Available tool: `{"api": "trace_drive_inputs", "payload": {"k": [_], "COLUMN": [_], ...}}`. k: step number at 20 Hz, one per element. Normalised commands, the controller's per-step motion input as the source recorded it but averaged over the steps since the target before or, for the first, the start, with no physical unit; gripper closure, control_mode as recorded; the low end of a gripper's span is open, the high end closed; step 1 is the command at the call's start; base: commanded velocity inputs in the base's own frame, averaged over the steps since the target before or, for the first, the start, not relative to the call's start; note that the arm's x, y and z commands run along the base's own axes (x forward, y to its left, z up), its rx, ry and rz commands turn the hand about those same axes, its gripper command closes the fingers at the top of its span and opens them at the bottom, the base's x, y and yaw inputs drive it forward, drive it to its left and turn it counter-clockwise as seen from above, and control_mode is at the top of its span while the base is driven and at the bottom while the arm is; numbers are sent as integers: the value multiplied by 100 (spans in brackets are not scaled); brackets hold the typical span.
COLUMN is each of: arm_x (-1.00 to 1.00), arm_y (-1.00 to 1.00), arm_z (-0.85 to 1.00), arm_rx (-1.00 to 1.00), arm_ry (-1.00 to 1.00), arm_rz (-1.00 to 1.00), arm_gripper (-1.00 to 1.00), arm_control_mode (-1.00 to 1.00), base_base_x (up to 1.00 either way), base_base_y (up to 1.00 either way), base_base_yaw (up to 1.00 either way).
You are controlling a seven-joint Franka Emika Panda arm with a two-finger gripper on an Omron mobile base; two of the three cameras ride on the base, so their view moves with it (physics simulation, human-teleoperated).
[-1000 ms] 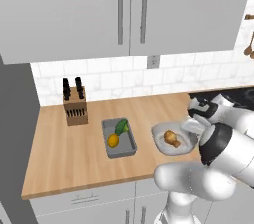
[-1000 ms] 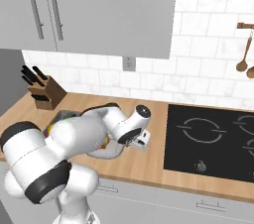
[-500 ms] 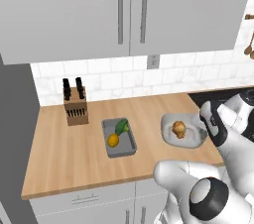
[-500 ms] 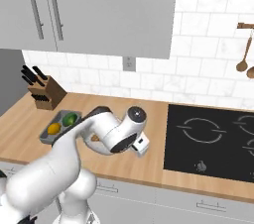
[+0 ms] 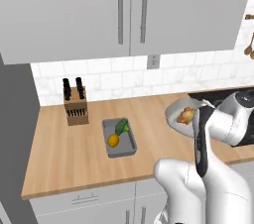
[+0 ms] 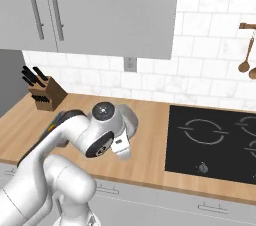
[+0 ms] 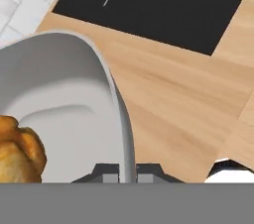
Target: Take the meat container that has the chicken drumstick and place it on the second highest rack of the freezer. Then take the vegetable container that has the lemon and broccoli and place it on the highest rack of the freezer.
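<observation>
**Above the desk: meat container lifted**

Over the wooden desk (image 5: 74, 153), near the black stove (image 6: 215, 142), the claw (image 7: 126, 171) is clamped on the rim of the grey meat container (image 5: 174, 114), held off the surface with the drumstick (image 5: 186, 116) inside. The vegetable container (image 5: 119, 139), holding the lemon (image 5: 113, 140) and broccoli (image 5: 122, 127), sits on the desk just beside the knife block (image 5: 76, 106).

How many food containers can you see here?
2: a grey tray with lemon and broccoli on the counter, and a pale bowl with chicken gripped by the gripper. Others may be hidden.
</observation>
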Motion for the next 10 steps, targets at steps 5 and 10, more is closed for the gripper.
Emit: {"api": "trace_drive_inputs", "payload": {"k": [5,10], "arm_x": [-2,0], "arm_y": [22,16], "arm_z": [58,42], "arm_rx": [0,2], "arm_ry": [-8,-1], "arm_rz": [-43,-33], "arm_gripper": [100,100], "arm_control_mode": [-100,-100], "base_base_x": [0,0], "base_base_y": [0,0], "base_base_yaw": [0,0]}}
